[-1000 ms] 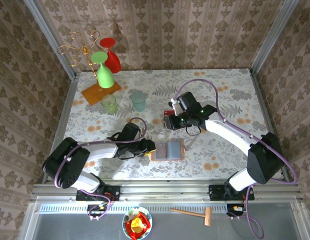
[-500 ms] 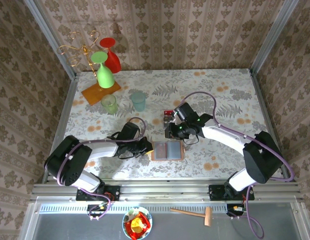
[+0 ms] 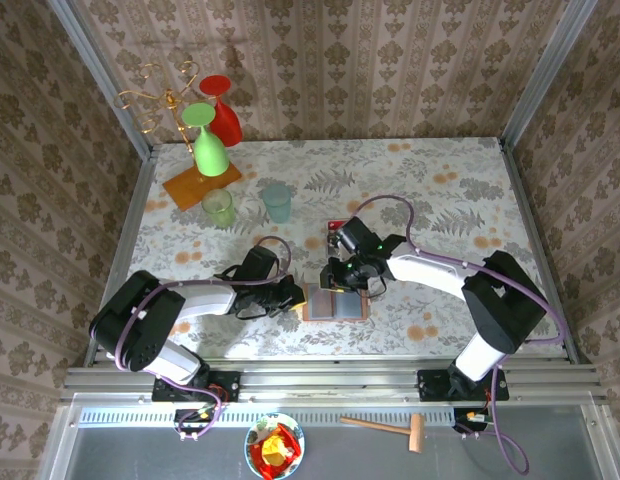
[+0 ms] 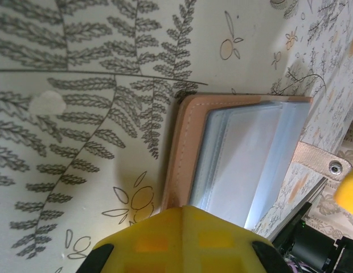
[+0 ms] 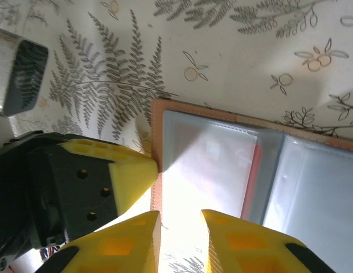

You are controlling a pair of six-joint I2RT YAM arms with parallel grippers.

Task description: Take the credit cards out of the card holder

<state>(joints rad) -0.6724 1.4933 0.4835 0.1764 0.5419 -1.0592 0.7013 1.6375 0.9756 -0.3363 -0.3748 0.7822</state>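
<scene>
My left pincer (image 3: 293,296), clenched, pins the soft card holder (image 3: 336,301) at its edge. My right pincer (image 5: 180,219) hovers over it, slightly parted. The credit cards (image 5: 252,173) look thin, stiff and probably slick, so I'd pinch an exposed edge.

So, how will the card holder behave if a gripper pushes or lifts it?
The card holder lies open, flat and thin: probably light, apt to slide. Its clear pockets look glossy, likely slippery. The stitched cover seems soft and may flop.

White arms (image 3: 440,270) with black joints, looping purple cables (image 3: 390,198), yellow claw fingers (image 5: 239,242).
</scene>
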